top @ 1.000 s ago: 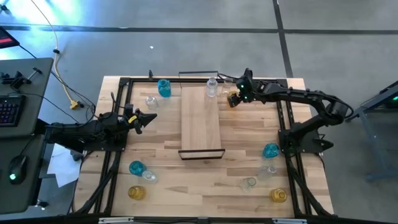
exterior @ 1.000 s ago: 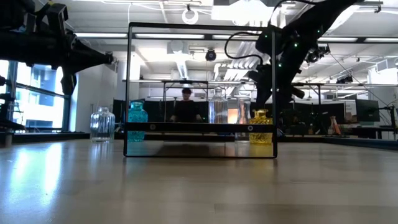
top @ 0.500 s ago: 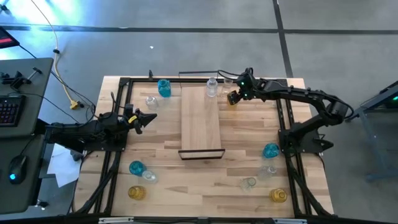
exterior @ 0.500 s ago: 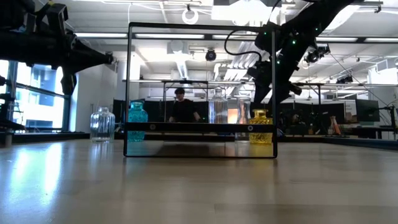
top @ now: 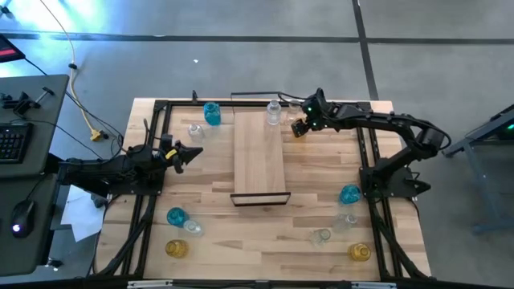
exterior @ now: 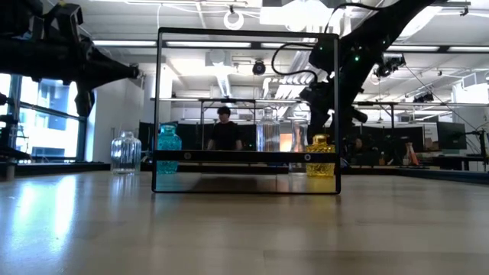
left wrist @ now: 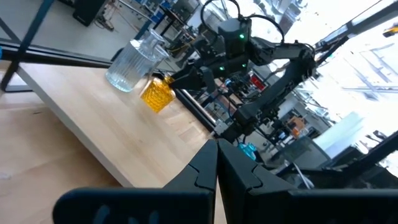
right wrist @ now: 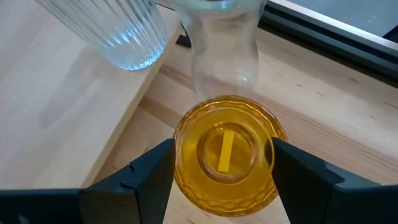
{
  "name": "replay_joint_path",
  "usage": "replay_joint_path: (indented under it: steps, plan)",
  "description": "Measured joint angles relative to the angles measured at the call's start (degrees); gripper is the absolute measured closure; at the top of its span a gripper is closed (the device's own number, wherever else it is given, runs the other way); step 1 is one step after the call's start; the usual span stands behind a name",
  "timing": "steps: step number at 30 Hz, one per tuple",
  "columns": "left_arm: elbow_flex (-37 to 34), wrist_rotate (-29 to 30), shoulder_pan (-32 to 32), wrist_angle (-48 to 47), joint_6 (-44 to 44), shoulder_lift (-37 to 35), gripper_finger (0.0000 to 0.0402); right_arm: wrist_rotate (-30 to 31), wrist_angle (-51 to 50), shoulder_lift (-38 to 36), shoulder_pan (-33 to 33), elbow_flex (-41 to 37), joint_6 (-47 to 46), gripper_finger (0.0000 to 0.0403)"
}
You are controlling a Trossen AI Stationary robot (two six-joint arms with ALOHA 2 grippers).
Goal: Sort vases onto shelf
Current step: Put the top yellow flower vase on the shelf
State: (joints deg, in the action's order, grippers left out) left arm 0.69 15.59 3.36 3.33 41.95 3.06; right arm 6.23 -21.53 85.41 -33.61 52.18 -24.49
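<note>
The shelf (top: 259, 156) is a narrow light-wood board with black end frames, mid-table. A ribbed clear vase (top: 274, 115) stands on its far end. Just right of it, an amber vase (right wrist: 225, 152) stands on the tabletop, with a smooth clear vase (right wrist: 224, 53) behind it. My right gripper (right wrist: 224, 171) is open and comes down over the amber vase, one finger on each side of its belly. My left gripper (top: 197, 150) is shut and waits above the table, left of the shelf. My right gripper straddles the amber vase's belly (right wrist: 186, 155) from above, fingers pointing down. Both fingers (right wrist: 146, 171) lie right at the glass, and I cannot tell whether they touch it. The vase stands upright on the table (exterior: 320, 155).
More vases stand around the table: teal (top: 211, 113) and clear (top: 195, 131) at far left, a group at near left (top: 176, 216), another at near right (top: 349, 194). Black frame rails (top: 152, 160) run along both table sides. A person (exterior: 224, 130) shows behind the table.
My right gripper has shifted slightly toward the table's left, staying over the amber vase. The vase has kept its place on the table.
</note>
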Motion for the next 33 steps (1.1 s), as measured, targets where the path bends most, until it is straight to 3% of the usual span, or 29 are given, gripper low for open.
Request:
replay_joint_path:
  steps: [5, 13, 29, 33]
  plan:
    - [0.0, -0.7, 0.0, 0.0, 1.3, 0.0, 0.0401, 0.0, 0.1, 0.1, 0.0, 0.0, 0.7, 0.0174]
    - [0.0, -0.7, 0.0, 0.0, 1.4, 0.0, 0.0401, -0.3, 0.3, 0.0, 0.0, 0.0, 2.5, 0.0240]
    - [0.0, -0.7, 0.0, 0.0, 1.4, 0.0, 0.0401, -1.6, -0.1, 0.0, 0.0, 0.1, 2.9, 0.0240]
    - [0.0, -0.7, 0.0, 0.0, 1.4, 0.0, 0.0401, -2.2, -5.3, 0.0, 0.0, 2.4, 4.2, 0.0240]
